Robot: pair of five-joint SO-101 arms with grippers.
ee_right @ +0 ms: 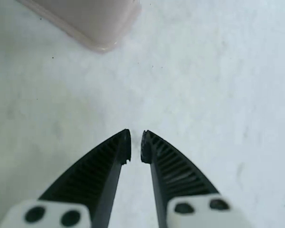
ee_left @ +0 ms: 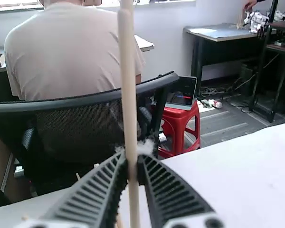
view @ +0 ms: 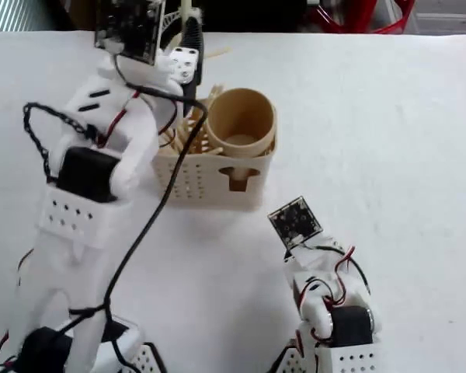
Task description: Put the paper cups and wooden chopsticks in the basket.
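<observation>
A white perforated basket [view: 217,175] stands mid-table. A tan paper cup [view: 242,120] sits upright in its right side, and several wooden chopsticks [view: 188,134] lean in its left side. My left gripper [view: 191,40] hangs over the basket's far left corner, shut on one wooden chopstick [ee_left: 127,85] that stands upright between its fingers [ee_left: 109,183]. My right gripper [ee_right: 136,145] hovers low over bare table just in front of the basket's corner [ee_right: 97,28], its fingers all but touching with nothing between them.
The right arm [view: 326,295] rests near the front edge, right of centre. Another light stick [view: 217,53] lies on the table behind the basket. White tabletop stretches open to the right. A person in a chair sits beyond the far edge.
</observation>
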